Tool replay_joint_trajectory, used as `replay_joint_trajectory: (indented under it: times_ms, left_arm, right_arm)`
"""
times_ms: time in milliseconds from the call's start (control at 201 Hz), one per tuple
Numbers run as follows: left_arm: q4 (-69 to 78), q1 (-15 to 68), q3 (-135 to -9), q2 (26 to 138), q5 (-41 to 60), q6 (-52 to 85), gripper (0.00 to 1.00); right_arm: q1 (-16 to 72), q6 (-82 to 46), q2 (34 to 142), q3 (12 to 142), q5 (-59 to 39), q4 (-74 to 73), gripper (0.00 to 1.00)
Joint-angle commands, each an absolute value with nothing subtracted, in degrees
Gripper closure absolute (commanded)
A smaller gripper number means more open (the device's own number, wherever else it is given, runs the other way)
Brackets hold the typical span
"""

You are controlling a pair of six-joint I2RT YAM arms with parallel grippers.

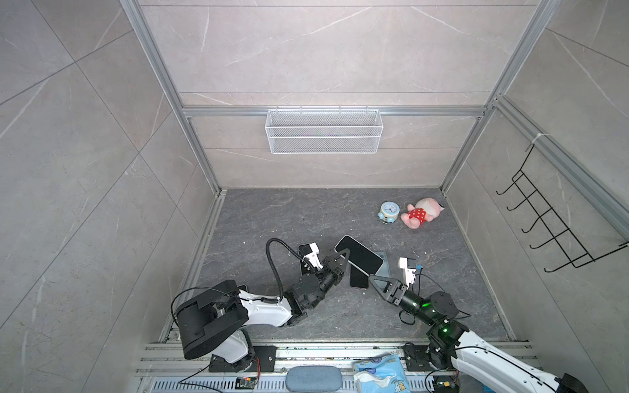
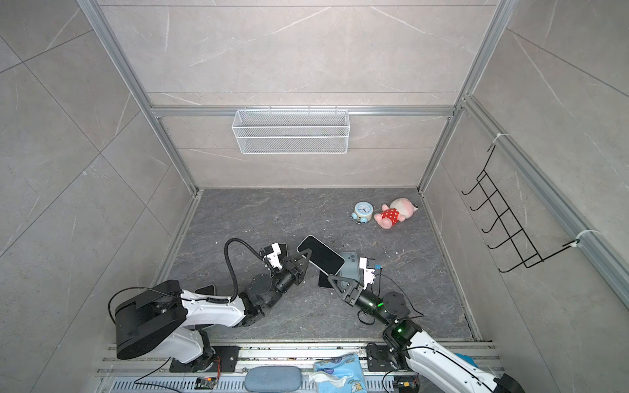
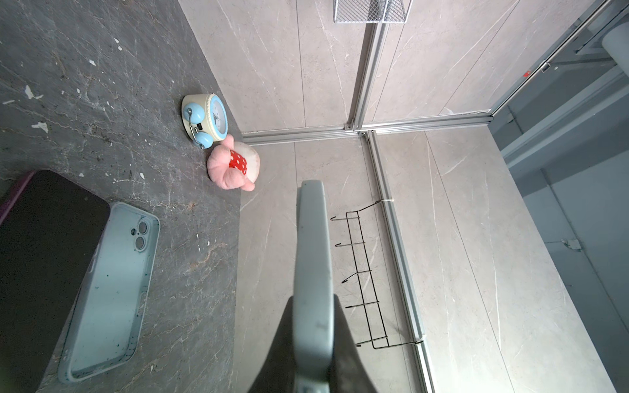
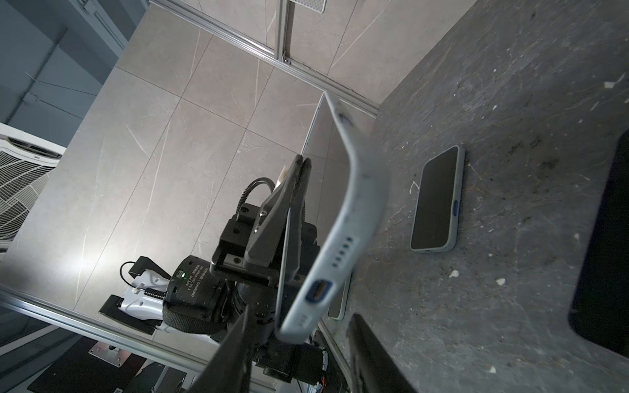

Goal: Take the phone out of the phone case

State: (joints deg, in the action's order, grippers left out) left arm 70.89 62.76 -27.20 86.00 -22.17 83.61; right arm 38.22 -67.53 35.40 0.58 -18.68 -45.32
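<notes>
A phone (image 1: 359, 253) (image 2: 321, 253) with a dark screen sits in a grey-blue phone case and hangs tilted above the table. My left gripper (image 1: 345, 253) (image 3: 313, 303) is shut on the long edge of that phone case (image 3: 311, 245). In the right wrist view the phone case (image 4: 360, 190) bows in a curve, with its charging-port corner between the fingers of my right gripper (image 4: 301, 316) (image 1: 369, 275). That gripper is open, with a gap beside the case on the table side.
On the table under the held phone lie an empty light-blue case (image 1: 383, 263) (image 3: 112, 289) and a bare dark phone (image 1: 357, 280). Another cased phone (image 4: 437, 200) lies near the left arm. A clock (image 1: 388, 211) and plush doll (image 1: 422, 212) sit far right. A wire basket (image 1: 323, 131) hangs on the back wall.
</notes>
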Motion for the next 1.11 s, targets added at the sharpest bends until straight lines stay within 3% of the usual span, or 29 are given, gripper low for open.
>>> replay_joint_trajectory:
  times_ms: [0,384,573,787,1101]
  left_arm:
    - [78.3,63.04,-29.46,86.04,-22.06,83.84,1.0]
    - [78.4,63.06,-28.49,85.88,-22.76,84.75,1.0]
    - [74.37,62.98,-28.84,84.46,-22.75,87.82,1.0]
    - [59.31,61.43,-31.68,78.46,-20.75,92.52,1.0]
    - [45.73,57.96,-34.03,71.24,-16.89,93.19,1.0]
  right_arm:
    - [38.03,-68.02,38.12,0.96,-18.83,-52.03,0.61]
    - [38.01,-68.43,44.25,0.64,-18.87,-58.01,1.0]
    - [38.02,-64.32,42.36,0.86,-18.63,-53.33,1.0]
    - [38.06,-47.91,38.55,3.08,-20.39,-41.71,1.0]
    - [38.05,-32.67,39.59,5.26,-20.92,-45.26,1.0]
